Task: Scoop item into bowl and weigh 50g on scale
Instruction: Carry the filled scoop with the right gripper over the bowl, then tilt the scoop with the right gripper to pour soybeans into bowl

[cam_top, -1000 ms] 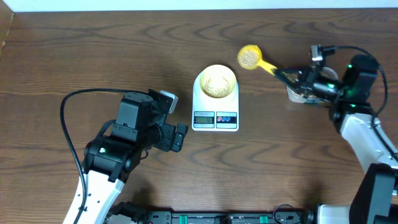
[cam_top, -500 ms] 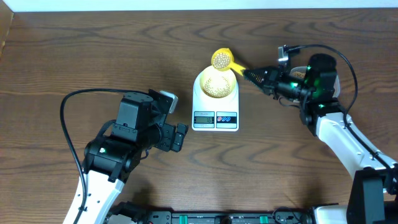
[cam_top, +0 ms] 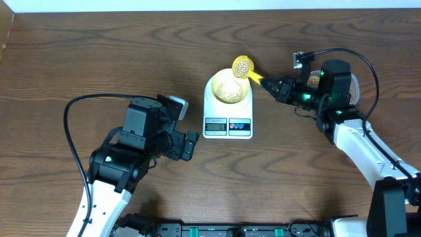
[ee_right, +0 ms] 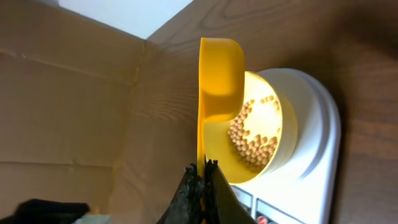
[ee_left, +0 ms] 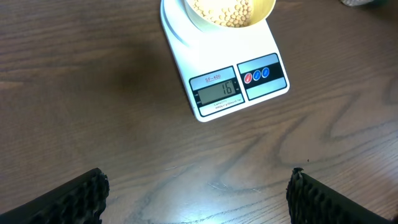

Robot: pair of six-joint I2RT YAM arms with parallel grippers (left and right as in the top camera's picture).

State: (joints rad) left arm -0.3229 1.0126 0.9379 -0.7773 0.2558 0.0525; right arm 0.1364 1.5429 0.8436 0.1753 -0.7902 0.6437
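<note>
At the middle of the worktop (cam_top: 99,59), a white scale (cam_top: 227,113) with a pale-yellow bowl (cam_top: 213,87) on its plate, partly filled with small tan beans (cam_top: 229,90). Reads 16 on the grey display (ee_left: 216,93), just beside one red and two blue buttons (ee_left: 257,74). Over the bowl's far right rim, a yellow scoop (cam_top: 242,65), with beans in its cup as seen from above. Gripped by the handle in the right hand (cam_top: 276,87), fingers (ee_right: 189,196) pressed shut on the thin yellow stem, cup seen edge-on above the bowl in the right wrist view. Near the scale's front left corner, the left hand (cam_top: 189,145), over bare wood. Fingers (ee_left: 81,199) spread wide apart at the bottom corners of the left wrist view, open and empty.
</note>
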